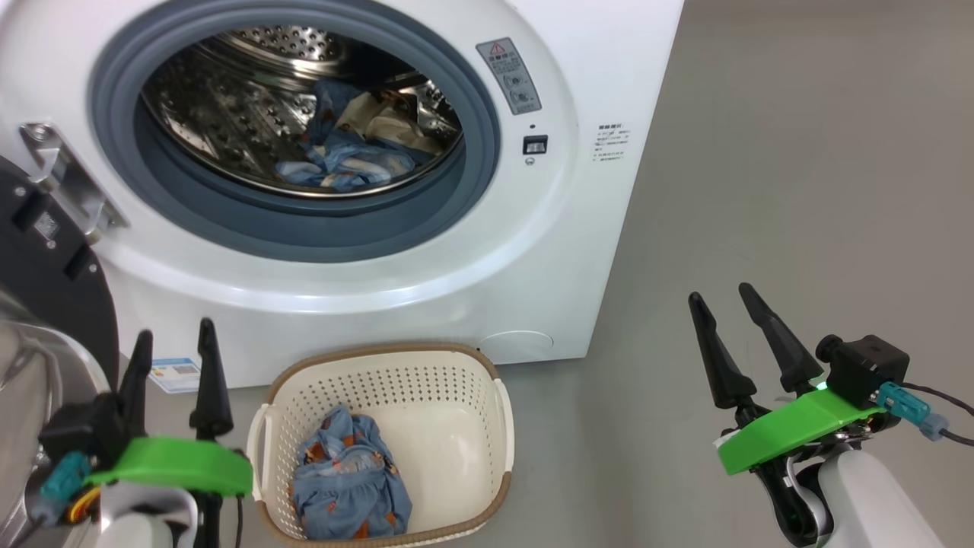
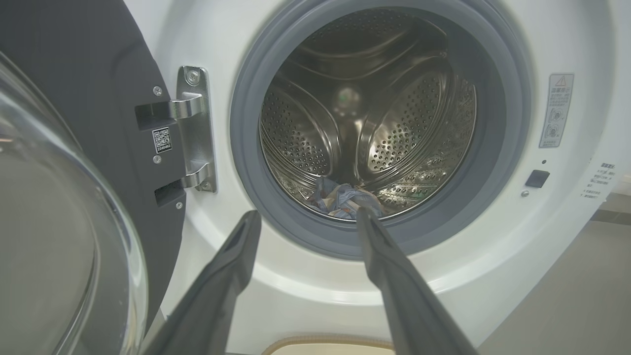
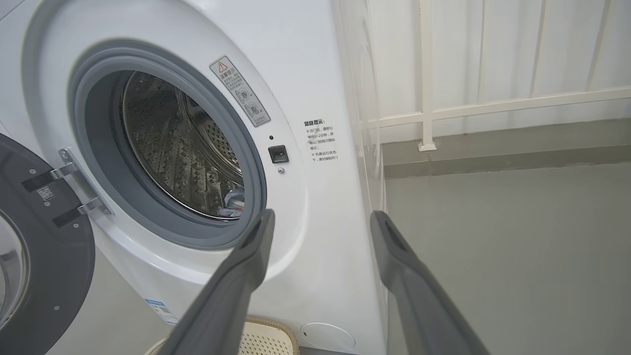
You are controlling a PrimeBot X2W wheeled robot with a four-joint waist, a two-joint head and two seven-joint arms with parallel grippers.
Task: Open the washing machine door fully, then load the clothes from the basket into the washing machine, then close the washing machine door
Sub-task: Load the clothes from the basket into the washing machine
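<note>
Just ahead of the left pincer, whose two long dark fingers stand wide apart and hold nothing, rises the big white front-loading washing machine. Its perforated steel drum lies open to view inside a grey-blue rubber ring. In the left wrist view the fingers point at the lower edge of that ring without touching it. At the bottom of the drum, beyond the fingertips, sits a small heap of clothes: blue fabric with orange-brown print and a cream-white piece.

To the left of this pincer hangs the large round washing machine door, swung open on a bright metal hinge. Its dark grey inner face and bulging clear glass bowl are turned toward the pincer and near it.

Just to the right of the left pincer, on the grey floor against the foot of the machine, stands the small rectangular cream-white plastic basket with perforated sides and a brown woven-look rim. One crumpled blue garment with orange-brown print lies in its near left corner; the pincer is beside the basket, not over it. A blue label sticker on the machine front shows between its fingers.

Well off to the right, past the machine's corner, the right pincer hovers above bare floor, its fingers likewise spread wide and empty. Its wrist view shows the machine's right side and a white railing beyond.
</note>
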